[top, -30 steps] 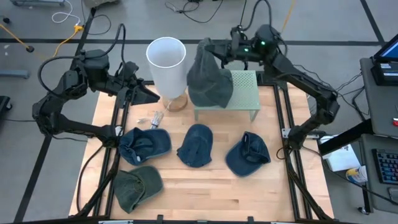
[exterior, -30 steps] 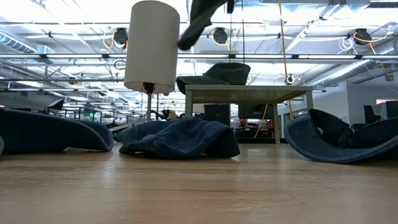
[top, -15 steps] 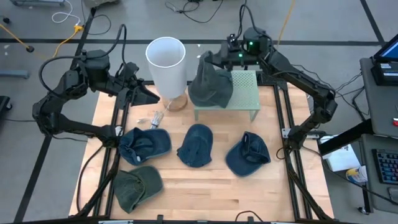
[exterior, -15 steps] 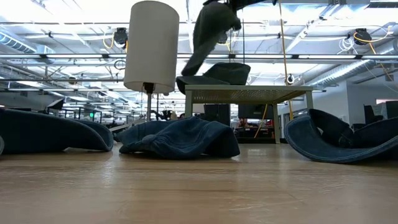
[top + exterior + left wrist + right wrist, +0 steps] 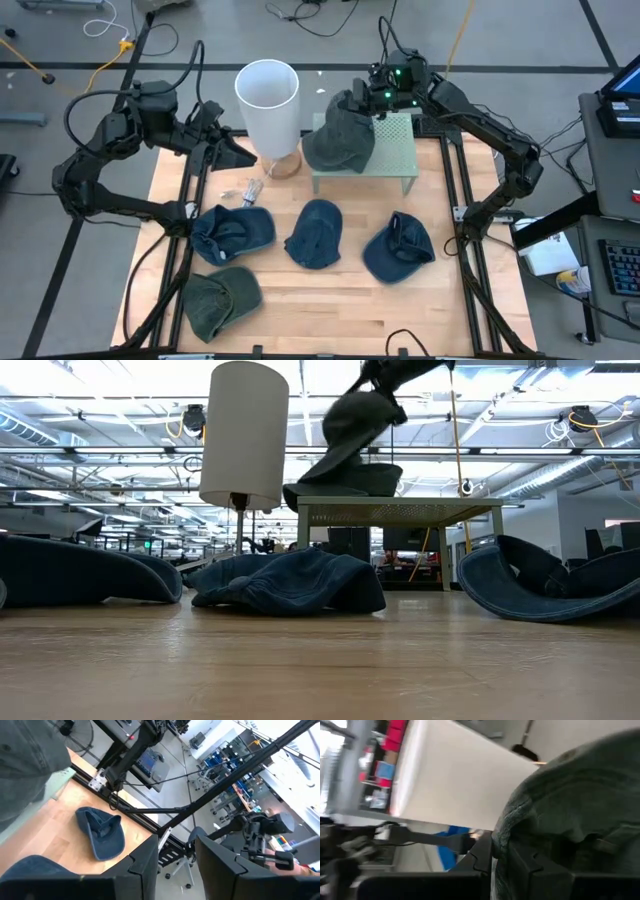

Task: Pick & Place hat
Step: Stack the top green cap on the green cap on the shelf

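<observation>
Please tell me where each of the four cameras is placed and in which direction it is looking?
High: above the table, looking down; both arms show, right gripper shut on green hat.
Low: table height, looking level; the hat hangs over the rack.
Left wrist: past left fingers to a blue hat.
Right wrist: close on the hat.
Shared: high, low and right wrist show the green hat.
</observation>
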`<state>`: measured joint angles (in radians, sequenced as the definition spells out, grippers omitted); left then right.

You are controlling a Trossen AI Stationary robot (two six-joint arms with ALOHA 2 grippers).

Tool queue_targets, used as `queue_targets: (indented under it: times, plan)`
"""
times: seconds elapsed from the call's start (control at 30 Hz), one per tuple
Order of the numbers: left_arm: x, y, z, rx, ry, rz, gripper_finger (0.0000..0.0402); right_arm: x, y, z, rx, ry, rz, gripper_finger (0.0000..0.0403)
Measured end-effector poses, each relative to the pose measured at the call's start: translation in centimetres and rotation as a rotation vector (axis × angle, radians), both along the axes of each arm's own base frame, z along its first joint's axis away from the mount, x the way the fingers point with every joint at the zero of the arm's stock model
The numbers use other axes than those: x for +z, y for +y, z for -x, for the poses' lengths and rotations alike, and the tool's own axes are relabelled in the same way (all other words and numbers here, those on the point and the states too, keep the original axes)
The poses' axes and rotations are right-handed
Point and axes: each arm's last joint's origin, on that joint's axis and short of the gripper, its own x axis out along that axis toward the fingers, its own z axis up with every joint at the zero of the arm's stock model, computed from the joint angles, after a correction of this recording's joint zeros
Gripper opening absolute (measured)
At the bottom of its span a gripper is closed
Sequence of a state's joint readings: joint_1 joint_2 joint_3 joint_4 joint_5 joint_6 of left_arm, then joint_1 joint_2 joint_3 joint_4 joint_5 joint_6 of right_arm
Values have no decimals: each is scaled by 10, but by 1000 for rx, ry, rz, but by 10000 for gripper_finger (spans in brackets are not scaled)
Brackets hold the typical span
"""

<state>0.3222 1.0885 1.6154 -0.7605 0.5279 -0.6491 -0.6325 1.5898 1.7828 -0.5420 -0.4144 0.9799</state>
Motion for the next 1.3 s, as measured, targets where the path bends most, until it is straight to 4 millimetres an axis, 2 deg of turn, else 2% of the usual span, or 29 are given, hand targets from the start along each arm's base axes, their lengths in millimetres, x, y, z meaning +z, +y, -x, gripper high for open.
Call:
queue_targets:
  times: [0.27, 0.57, 0.9, 1.03, 1.13, 1.3]
  plan:
    - [0, 1, -1, 11, 0, -18, 134, -5, -2, 4, -29, 68, 24, 21]
    - [-2, 2, -4, 31, 8, -23, 134, -24, -2, 6, -47, 233, -15, 21]
    - [-2, 3, -5, 29, 6, -49, 134, -61, -3, 4, -77, 351, -41, 21]
    - [-2, 3, -5, 29, 7, -48, 134, -68, -4, 4, -112, 378, -21, 21]
    - [-2, 3, -5, 29, 7, -48, 134, -70, -7, 6, -93, 390, 8, 45]
    - [-2, 3, -5, 30, 7, -43, 134, -69, -9, 8, -90, 397, 54, 118]
